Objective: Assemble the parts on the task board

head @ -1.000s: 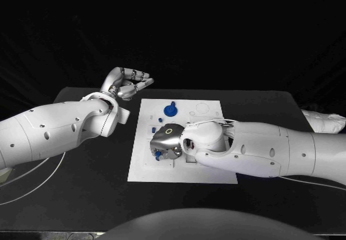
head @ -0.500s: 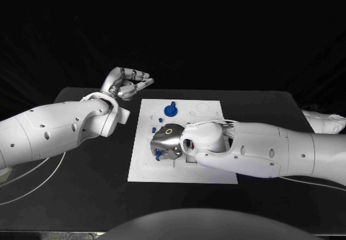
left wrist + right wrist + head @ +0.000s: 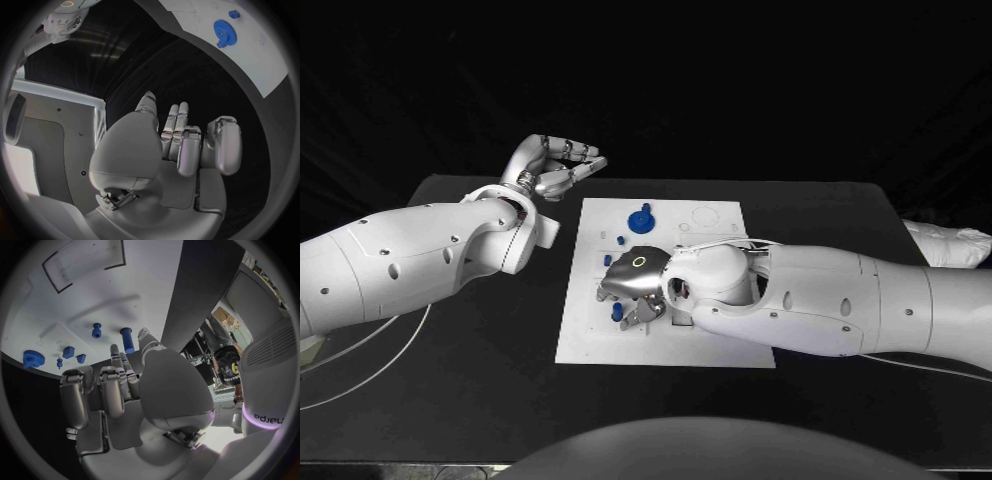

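While the white board (image 3: 664, 330) lies mid-table, its blue parts sit toward its far-left corner: a gear (image 3: 640, 217) near the far edge, small pieces (image 3: 74, 354) and two pegs (image 3: 127, 339) closer in. The right hand (image 3: 633, 283) hovers palm-down over the board's left half, fingers curled, one peg (image 3: 616, 311) just beside its fingertips; it holds nothing. The left hand (image 3: 557, 166) is fisted on nothing, raised over the table's (image 3: 473, 350) far edge, just beyond the board's far-left corner.
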Robot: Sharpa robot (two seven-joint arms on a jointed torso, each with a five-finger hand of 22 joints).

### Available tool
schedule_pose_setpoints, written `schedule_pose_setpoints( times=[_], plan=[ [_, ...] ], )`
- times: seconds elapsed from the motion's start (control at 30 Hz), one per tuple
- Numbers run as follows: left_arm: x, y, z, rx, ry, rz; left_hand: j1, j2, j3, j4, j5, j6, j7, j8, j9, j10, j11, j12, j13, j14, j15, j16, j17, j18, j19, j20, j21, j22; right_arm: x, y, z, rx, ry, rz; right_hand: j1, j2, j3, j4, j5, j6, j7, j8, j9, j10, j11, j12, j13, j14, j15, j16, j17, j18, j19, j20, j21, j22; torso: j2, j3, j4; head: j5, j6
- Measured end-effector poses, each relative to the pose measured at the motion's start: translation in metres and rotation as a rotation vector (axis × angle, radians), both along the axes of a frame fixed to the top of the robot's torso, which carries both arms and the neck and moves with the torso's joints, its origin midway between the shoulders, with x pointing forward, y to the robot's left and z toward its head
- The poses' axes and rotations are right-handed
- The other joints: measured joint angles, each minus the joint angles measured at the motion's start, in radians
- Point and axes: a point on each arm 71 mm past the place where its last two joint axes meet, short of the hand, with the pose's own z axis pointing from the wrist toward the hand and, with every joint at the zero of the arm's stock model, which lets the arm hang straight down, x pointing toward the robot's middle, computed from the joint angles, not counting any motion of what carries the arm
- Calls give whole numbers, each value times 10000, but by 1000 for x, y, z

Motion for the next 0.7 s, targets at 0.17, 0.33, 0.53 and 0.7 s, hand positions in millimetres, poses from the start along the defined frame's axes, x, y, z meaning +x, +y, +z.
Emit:
schedule_pose_setpoints(
  times=[0.17, 0.33, 0.53, 0.7],
  plan=[
    [0, 0, 0, 1, -1, 4, 0, 0, 0, 0, 0, 0, 0, 0, 0, 0, 0, 0, 0, 0, 0, 0, 0, 0, 0, 0, 0, 0, 0, -3, 3, 470, -137, -95, -168, 19, -120, 76, 0, 24, 24, 60, 43, -4, -4, 15, 27, -16, 99, 0, 0, 0, 1, 71, 0, -1, 3, 0, 0, 1, -8],
    [0, 0, 0, 0, 0, 2, 0, 0, 0, 0, 0, 0, 0, 0, 0, 0, 0, 0, 0, 0, 0, 0, -1, 0, 0, 0, 0, 0, 3, -12, 10, 1465, -64, -477, -224, 76, -175, 104, 0, 218, 168, 122, 88, 98, 97, 78, 37, -18, 197, 0, -1, -1, 3, 218, 0, -1, 5, 1, -2, 0, -23],
    [0, 1, 0, 3, 0, 13, 0, 0, 0, 0, 0, 0, 0, 0, 1, 0, 0, 0, 0, 0, 0, 0, -1, 1, 0, 0, 0, 0, 17, -42, 34, 3217, 1063, -1909, -184, 458, -202, 130, -1, 717, 292, 349, 180, 1079, 111, 527, 181, -17, 269, 0, -1, 0, -2, 324, 0, -2, -5, 1, -7, -13, -3],
    [0, 2, 0, 10, -1, 35, 0, 0, 0, 0, 0, 0, 0, 0, 1, 0, 0, 0, 0, 0, 0, 0, -2, 0, 0, 0, -38, 0, 32, -92, 60, 4755, 3002, -4161, -314, 799, -266, 195, -1, 534, 299, 209, 133, 1502, 66, 827, 313, -17, 269, 0, -1, -1, -17, 339, 0, -3, -15, -5, -11, -71, 22]
  ],
)
